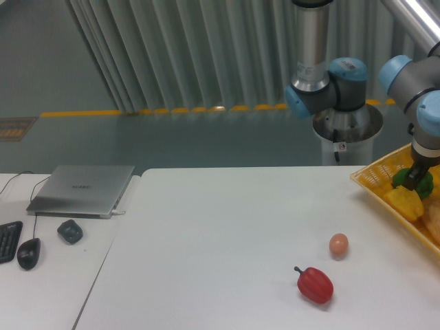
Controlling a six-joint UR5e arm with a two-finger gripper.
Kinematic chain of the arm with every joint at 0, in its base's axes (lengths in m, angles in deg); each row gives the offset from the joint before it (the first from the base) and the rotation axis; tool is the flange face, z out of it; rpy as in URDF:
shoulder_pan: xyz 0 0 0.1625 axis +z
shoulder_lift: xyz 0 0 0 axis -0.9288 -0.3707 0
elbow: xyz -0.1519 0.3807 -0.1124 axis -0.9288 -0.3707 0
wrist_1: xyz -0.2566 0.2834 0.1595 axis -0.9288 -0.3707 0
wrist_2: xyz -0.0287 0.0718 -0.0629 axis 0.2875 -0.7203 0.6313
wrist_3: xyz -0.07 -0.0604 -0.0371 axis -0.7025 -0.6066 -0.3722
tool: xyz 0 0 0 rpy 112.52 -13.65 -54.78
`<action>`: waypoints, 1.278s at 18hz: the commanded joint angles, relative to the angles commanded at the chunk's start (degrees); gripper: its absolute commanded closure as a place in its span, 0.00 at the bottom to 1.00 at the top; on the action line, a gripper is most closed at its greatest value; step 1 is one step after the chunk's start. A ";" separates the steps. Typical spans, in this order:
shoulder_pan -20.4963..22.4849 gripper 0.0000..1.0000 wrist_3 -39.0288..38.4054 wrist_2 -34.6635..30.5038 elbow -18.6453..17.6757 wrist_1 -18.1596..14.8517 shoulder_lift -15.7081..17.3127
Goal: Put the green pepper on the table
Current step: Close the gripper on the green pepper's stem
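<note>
End effector [414,176]: down in the yellow basket [375,180], fingers open at the green pepper [421,184]
Green pepper: in basket, touching yellow pepper [404,202]
Counter [220,240]: bears red pepper [315,284] and egg [338,245], near each other

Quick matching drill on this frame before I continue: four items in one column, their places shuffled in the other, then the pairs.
Items:
1. green pepper
2. red pepper
3. egg
4. laptop

Places:
A. on the side desk at far left
B. in the yellow basket, under the gripper
C. on the white table, nearest the front edge
D. on the table, just behind the red pepper

Pairs: 1-B, 2-C, 3-D, 4-A
</note>
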 joint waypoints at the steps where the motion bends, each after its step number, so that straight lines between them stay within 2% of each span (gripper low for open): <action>1: -0.17 0.00 -0.44 0.00 0.00 0.00 -0.09; 19: 0.79 0.01 -1.41 0.09 -0.88 0.97 -1.32; 22: 0.79 0.29 -2.64 -0.09 -0.88 1.23 -1.23; 23: 0.79 0.30 -3.08 -0.09 -0.88 1.23 -1.23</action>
